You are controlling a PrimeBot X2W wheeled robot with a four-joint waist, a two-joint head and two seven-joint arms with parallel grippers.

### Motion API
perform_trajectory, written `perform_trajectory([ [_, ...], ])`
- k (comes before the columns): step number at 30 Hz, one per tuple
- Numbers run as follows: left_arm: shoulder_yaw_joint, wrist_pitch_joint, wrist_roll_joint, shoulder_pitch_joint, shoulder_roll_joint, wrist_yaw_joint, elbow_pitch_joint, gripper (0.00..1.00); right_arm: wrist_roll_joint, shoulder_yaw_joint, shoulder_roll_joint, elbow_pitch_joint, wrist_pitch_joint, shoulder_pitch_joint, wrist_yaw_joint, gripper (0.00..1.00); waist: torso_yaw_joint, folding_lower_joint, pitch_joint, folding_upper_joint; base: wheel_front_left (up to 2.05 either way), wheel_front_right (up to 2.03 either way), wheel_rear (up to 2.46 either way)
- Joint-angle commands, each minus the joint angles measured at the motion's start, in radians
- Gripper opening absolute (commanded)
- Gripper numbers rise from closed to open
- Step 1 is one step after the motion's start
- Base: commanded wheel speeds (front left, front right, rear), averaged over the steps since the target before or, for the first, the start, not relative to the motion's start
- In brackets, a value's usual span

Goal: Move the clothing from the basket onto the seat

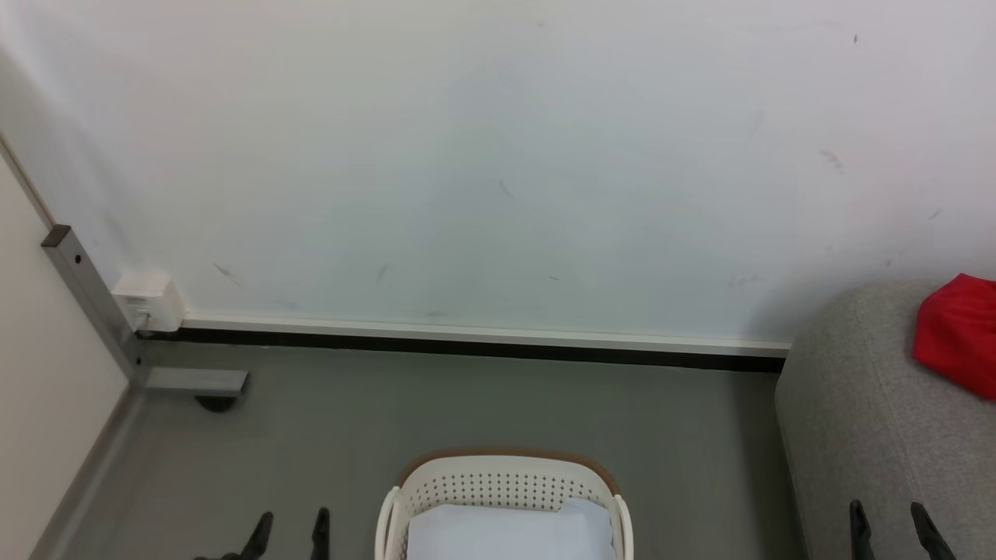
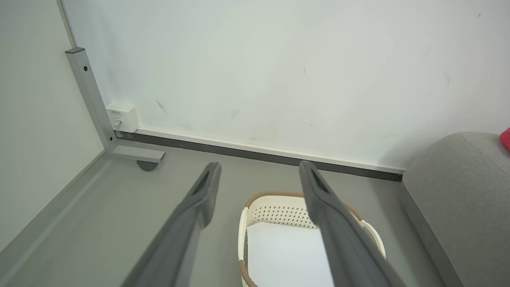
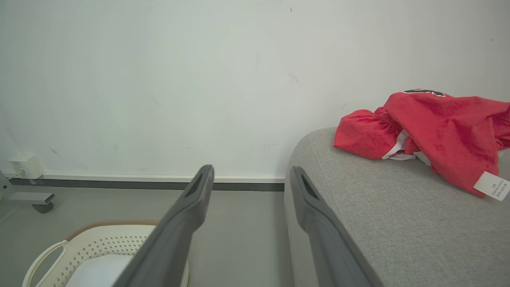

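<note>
Left pincer (image 2: 259,167) and right pincer (image 3: 251,172) are both hanging released, empty. Clothing (image 3: 434,127) is lying on sofa (image 3: 378,207), right of right pincer; basket (image 1: 498,486) sitting between pincers. Light, floppy: pinching a bunched fold looks best.

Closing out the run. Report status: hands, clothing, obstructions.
Left hand open, empty, beside laundry basket. Right hand open, empty, by sofa. Red garments lying on sofa; basket's visible part holds none. Nothing in the way.
</note>
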Motion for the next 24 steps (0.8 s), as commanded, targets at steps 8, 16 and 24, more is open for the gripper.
perform_trajectory([
  [8, 0.025, -0.001, 0.043, 0.000, -0.018, -0.020, 0.006, 1.00, 0.010, 0.011, -0.003, 0.008, 0.001, -0.007, -0.003, 1.00, 0.008, 0.0000, 0.001, 0.0000, 0.00, 0.00, 0.00],
  [16, 0.034, 0.001, 0.053, -0.003, -0.028, -0.045, 0.007, 0.00, 0.018, 0.019, 0.001, 0.014, 0.001, -0.004, 0.000, 0.00, 0.002, 0.0000, -0.005, 0.0000, 0.00, 0.00, 0.00],
  [24, 0.059, 0.045, -0.066, -0.014, -0.038, -0.051, 0.025, 0.00, 0.140, 0.007, 0.006, 0.037, 0.045, -0.020, 0.000, 0.00, 0.000, 0.0000, 0.000, 0.0000, 0.00, 0.00, 0.00],
])
